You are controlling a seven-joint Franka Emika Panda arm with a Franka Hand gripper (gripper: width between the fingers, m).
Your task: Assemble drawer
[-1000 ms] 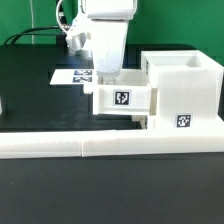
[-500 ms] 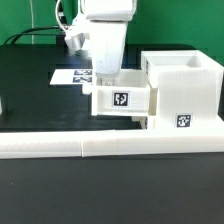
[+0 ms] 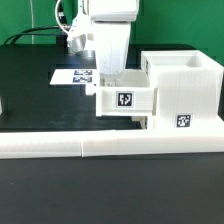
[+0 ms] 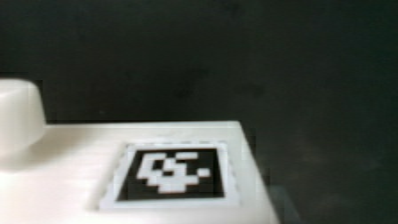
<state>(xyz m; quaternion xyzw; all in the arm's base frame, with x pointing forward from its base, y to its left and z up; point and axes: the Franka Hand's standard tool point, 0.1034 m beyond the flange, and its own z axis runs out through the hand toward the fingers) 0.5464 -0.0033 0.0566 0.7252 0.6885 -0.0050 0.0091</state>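
The drawer's large white housing (image 3: 186, 92) stands at the exterior view's right, with a tag on its front. A smaller white tray (image 3: 140, 100) with a tag on its face hangs just above the table, its end at the housing's open side. My gripper (image 3: 106, 82) reaches down onto the tray's end furthest from the housing and appears shut on it; its fingertips are hidden behind the tray's wall. The wrist view shows a white tray surface with a tag (image 4: 173, 172) and a rounded white knob (image 4: 15, 115) over black table; no fingers show there.
A long low white border rail (image 3: 100, 146) runs across the front. The marker board (image 3: 68, 76) lies flat behind the arm. A white part (image 3: 2, 105) shows at the exterior view's left edge. Cables hang behind the arm.
The gripper and the tray have shifted slightly toward the housing, to the exterior view's right. The housing has not moved.
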